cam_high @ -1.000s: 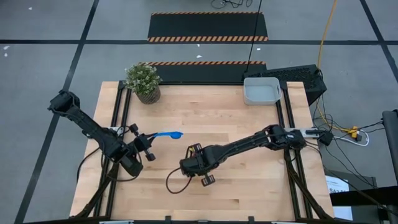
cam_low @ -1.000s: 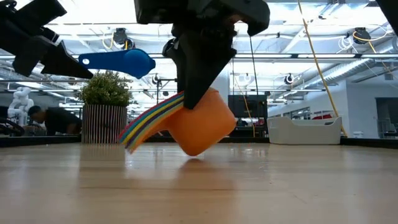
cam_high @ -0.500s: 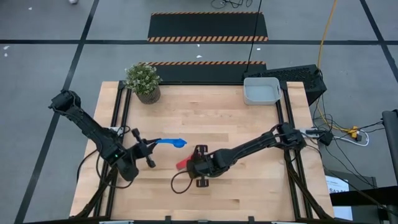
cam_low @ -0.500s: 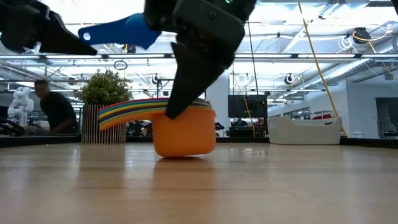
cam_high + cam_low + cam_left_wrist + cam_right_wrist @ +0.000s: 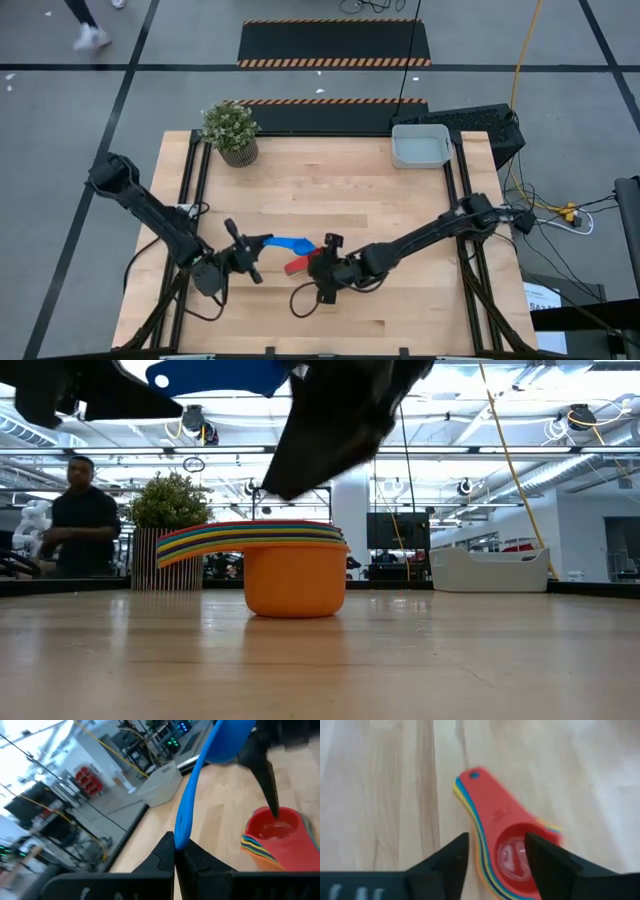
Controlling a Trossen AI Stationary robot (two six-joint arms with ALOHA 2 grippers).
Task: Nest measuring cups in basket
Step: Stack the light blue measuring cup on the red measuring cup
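Observation:
A stack of nested measuring cups (image 5: 295, 572) stands upright on the table, its orange bottom cup on the wood and a red cup (image 5: 512, 852) on top. The handles fan toward the table's left (image 5: 295, 265). My right gripper (image 5: 497, 840) is open just above the stack (image 5: 318, 262). Its fingers stand either side of the red bowl, clear of it in the low view. My left gripper (image 5: 257, 244) is shut on a blue cup (image 5: 292, 245), held high beside the stack (image 5: 215, 375). The grey basket (image 5: 420, 146) sits at the far right corner. My left gripper pinches the free end of the blue cup's handle (image 5: 181, 834) between its two fingers. The fingers come level from the table's left, along the handle. The cup is lifted clear, its bowl (image 5: 227, 742) pointing toward the right, near the stack.
A potted plant (image 5: 230, 130) stands at the far left corner. The basket shows behind the stack in the low view (image 5: 495, 570). A person (image 5: 85, 510) stands in the room beyond the table. Bare wood lies between the stack and the basket.
My right gripper tipped the tilted stack upright, set it down on its orange base, let go and rose a little. My left gripper carried the blue cup toward the right and the near edge, closing on the stack.

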